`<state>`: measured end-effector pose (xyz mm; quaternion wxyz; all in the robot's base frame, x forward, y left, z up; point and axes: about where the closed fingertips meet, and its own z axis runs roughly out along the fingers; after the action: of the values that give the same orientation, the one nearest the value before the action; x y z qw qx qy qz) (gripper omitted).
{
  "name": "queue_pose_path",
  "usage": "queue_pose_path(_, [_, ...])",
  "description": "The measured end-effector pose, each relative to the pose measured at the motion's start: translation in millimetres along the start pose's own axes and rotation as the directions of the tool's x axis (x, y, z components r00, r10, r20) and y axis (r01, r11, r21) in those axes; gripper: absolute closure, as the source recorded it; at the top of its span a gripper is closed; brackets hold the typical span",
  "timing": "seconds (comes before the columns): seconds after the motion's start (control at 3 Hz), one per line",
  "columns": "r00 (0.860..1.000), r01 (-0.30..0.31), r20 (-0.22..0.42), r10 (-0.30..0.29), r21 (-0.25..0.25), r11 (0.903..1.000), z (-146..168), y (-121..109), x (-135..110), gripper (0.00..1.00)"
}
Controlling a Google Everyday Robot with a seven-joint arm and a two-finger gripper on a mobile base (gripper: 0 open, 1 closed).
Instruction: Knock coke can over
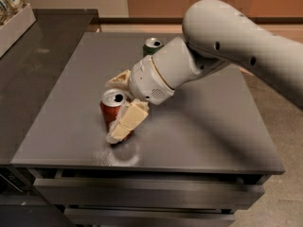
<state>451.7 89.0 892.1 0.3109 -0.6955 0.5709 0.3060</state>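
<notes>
Open hand (114,109) straddles the coke can (108,113), gripping nothing.
A low push toward 9 o'clock may only slide the can along the surface (203,126) instead of tipping it.

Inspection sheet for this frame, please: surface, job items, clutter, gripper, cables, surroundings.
Surface: grey metal tabletop, pale smudge near the front edge.
Job's things: red aluminium coke can standing front-left, not yet knocked over.
Clutter: green drink can upright at the back.
Grippers: gripper open, straddling the coke can; near cream finger lies across its front.
Cables: nothing seen.
Surroundings: dark counter on the left with a white bin; drawers below the tabletop.
</notes>
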Motion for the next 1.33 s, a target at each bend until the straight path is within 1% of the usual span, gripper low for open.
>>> queue_pose_path(0.33, [1.0, 0.004, -0.004, -0.004, -0.005, 1.0, -6, 1, 3, 0.41])
queue_pose_path(0.67, [1.0, 0.003, -0.009, -0.003, 0.005, 1.0, -14, -3, 6, 0.65])
queue_pose_path(1.0, [0.999, 0.019, -0.031, -0.017, 0.062, 0.9979, -31, -10, -6, 0.88])
queue_pose_path(1.33, [0.992, 0.021, -0.123, -0.007, 0.109, 0.9938, -49, -21, -15, 1.0])
